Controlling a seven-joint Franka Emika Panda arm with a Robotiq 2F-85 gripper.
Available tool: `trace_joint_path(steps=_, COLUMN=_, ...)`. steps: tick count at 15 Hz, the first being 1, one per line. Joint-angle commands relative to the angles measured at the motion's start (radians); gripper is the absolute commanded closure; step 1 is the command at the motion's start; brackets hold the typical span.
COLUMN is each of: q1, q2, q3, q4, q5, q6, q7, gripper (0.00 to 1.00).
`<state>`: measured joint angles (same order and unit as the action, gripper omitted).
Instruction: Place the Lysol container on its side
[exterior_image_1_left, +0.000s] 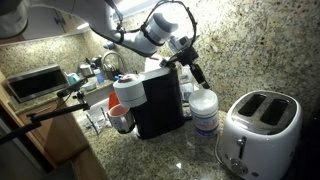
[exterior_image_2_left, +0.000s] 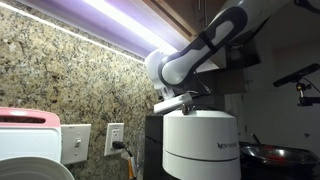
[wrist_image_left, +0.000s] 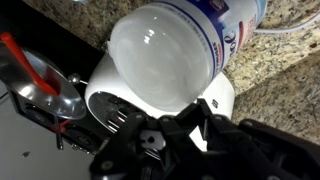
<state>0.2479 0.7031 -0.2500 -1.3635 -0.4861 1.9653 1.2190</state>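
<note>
The Lysol container (exterior_image_1_left: 205, 110) stands on the worktop (exterior_image_1_left: 190, 158), right of centre in an exterior view, between the black coffee machine (exterior_image_1_left: 158, 100) and the white toaster (exterior_image_1_left: 258, 130). My wrist view catches its round white end, with much of the label in sight. The pincer (exterior_image_1_left: 192, 72) hangs just above it, and its jaws are nearly shut. In an exterior view a white drum (exterior_image_2_left: 200, 145) hides the container.
</note>
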Motion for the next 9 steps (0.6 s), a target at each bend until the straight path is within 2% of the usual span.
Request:
trace_joint_path(steps=1, q1=-0.009, q2=0.023, q3=0.020, q4=0.054, q5=-0.010, q6=-0.079, q7=0.003, gripper=0.99)
trace_joint_path(steps=9, q1=-0.015, q2=0.034, q3=0.035, q4=0.079, q5=-0.004, q6=-0.111, q7=0.003, gripper=0.99)
